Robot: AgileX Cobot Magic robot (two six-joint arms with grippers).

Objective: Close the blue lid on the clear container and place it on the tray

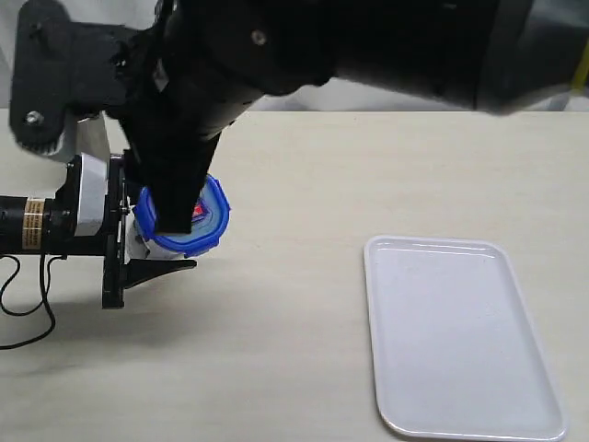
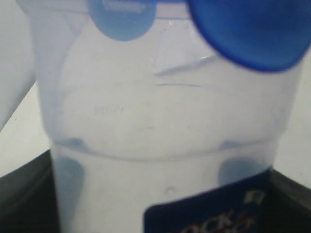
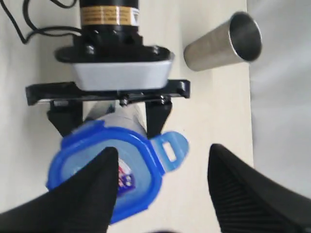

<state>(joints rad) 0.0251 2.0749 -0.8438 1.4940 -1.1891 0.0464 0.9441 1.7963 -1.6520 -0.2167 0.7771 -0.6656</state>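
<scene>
The clear container point(image 2: 160, 126) is held at the left of the table with my left gripper point(image 1: 166, 241) shut on its sides; the black fingers point(image 3: 158, 116) flank it in the right wrist view. The blue lid point(image 1: 207, 221) sits on top of the container, and one snap flap point(image 3: 170, 150) sticks out sideways. My right gripper point(image 3: 162, 149) reaches across from above and stands open, with one finger point(image 3: 97, 179) over the lid and the other beside it over bare table. The white tray point(image 1: 460, 341) lies at the right, with nothing on it.
A grey metal cup point(image 3: 223, 43) stands upright beyond the left gripper. A black cable point(image 1: 18, 304) trails from the left arm at the table's left edge. The right arm's dark bulk point(image 1: 368, 46) fills the top of the exterior view.
</scene>
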